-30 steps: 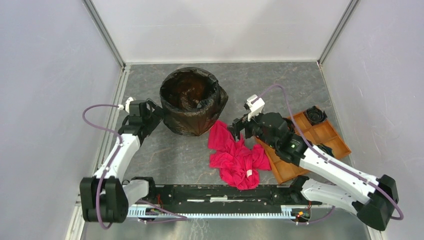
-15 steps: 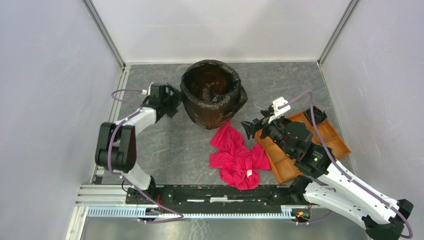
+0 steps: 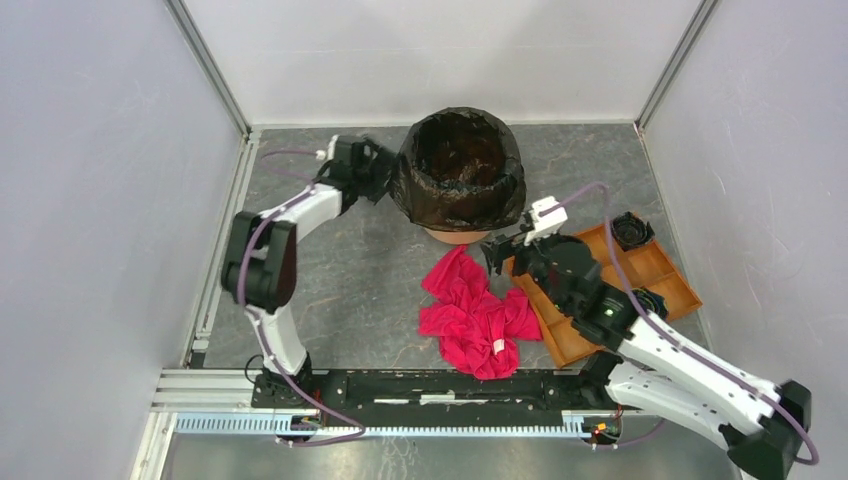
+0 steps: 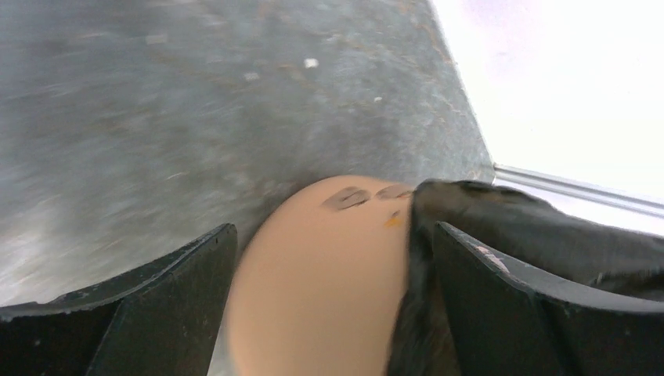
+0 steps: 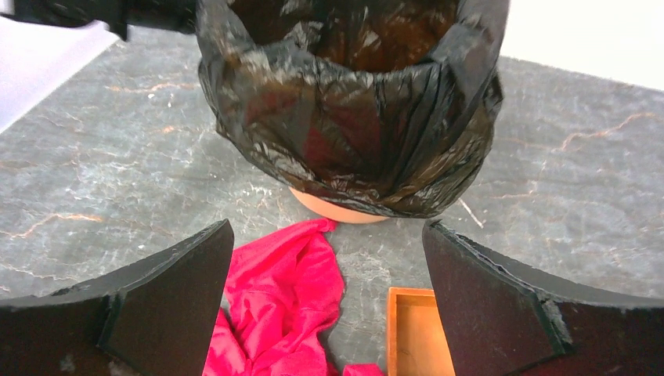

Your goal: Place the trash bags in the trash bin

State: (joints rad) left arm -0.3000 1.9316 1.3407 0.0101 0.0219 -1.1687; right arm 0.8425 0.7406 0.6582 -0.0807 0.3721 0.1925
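The trash bin is an orange-tan bucket; only its base (image 3: pixel 455 235) shows below the glossy black trash bag (image 3: pixel 460 200) that lines it and folds down over its outer wall. It stands at the back middle of the table. My left gripper (image 3: pixel 388 178) is open against the bin's left side. In the left wrist view the tan wall (image 4: pixel 321 266) fills the gap of this gripper (image 4: pixel 333 229), with the bag's hem (image 4: pixel 532 227) by the right finger. My right gripper (image 3: pixel 497 256) is open and empty, just in front of the bin. In its wrist view this gripper (image 5: pixel 325 225) faces the bag (image 5: pixel 352 102) and the bin's base (image 5: pixel 337 210).
A red-pink cloth (image 3: pixel 475 310) lies crumpled in front of the bin, below my right gripper; it also shows in the right wrist view (image 5: pixel 274 298). An orange-brown compartment tray (image 3: pixel 640 275) lies at the right with a black round part (image 3: pixel 632 230) in its far corner. White walls close the back.
The bin with its bag has slid right and toward the back wall, with my left gripper following at its left side. Its tan base now shows. My right gripper drew back slightly right.
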